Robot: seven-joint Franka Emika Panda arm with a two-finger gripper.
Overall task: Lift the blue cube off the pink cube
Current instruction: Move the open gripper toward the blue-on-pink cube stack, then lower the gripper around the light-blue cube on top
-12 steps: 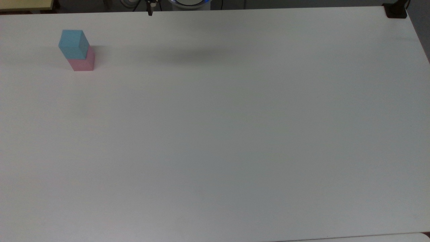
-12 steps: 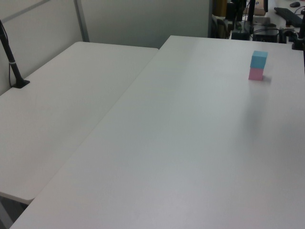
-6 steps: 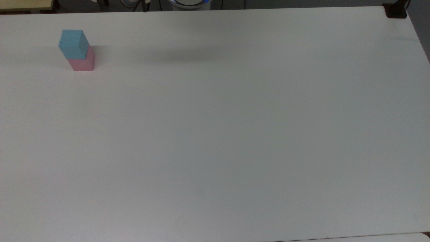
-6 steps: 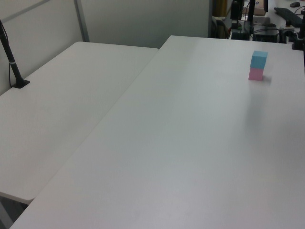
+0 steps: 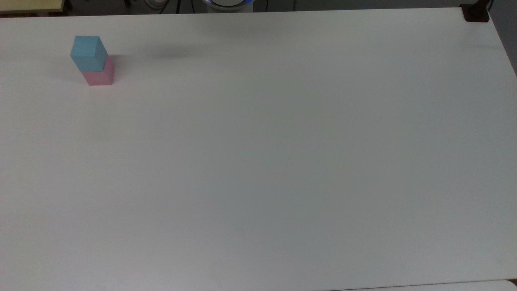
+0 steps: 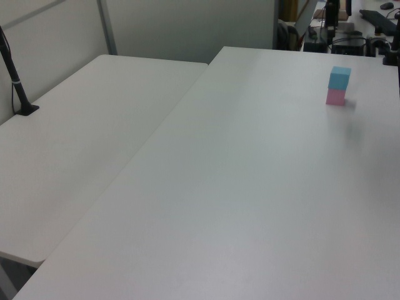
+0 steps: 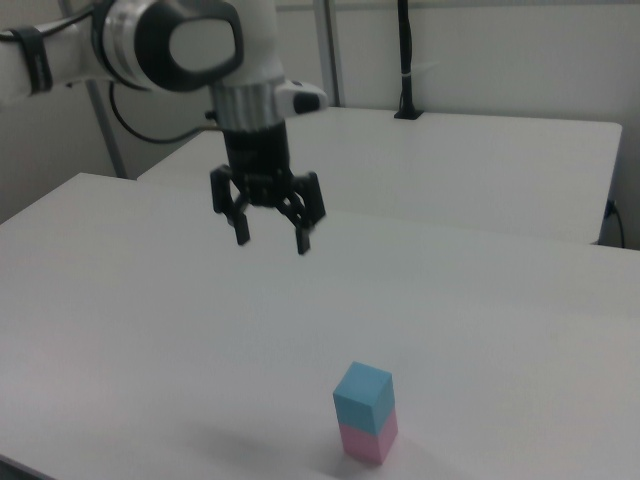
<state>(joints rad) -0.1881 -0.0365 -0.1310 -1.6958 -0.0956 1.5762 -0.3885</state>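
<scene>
The blue cube (image 5: 88, 52) sits squarely on top of the pink cube (image 5: 99, 74) near the top view's upper left corner of the white table. The stack also appears at the left view's upper right, blue cube (image 6: 339, 77) over pink cube (image 6: 335, 97), and low in the right view, blue cube (image 7: 362, 398) over pink cube (image 7: 368, 440). My gripper (image 7: 271, 241) hangs open in the air in the right view, well above the table and up-left of the stack, with nothing between its fingers (image 7: 302, 239).
A second white table (image 6: 81, 144) adjoins on the left view's left, with a black post (image 6: 15, 78) clamped to it. Cables and equipment (image 6: 337, 28) stand beyond the table's far edge. A black clamp (image 5: 476, 12) sits at the top view's upper right corner.
The arm's shadow on the table has slid toward the top view's left, nearer the stack. The small dark arm part at the top edge has left view. The cubes have not moved.
</scene>
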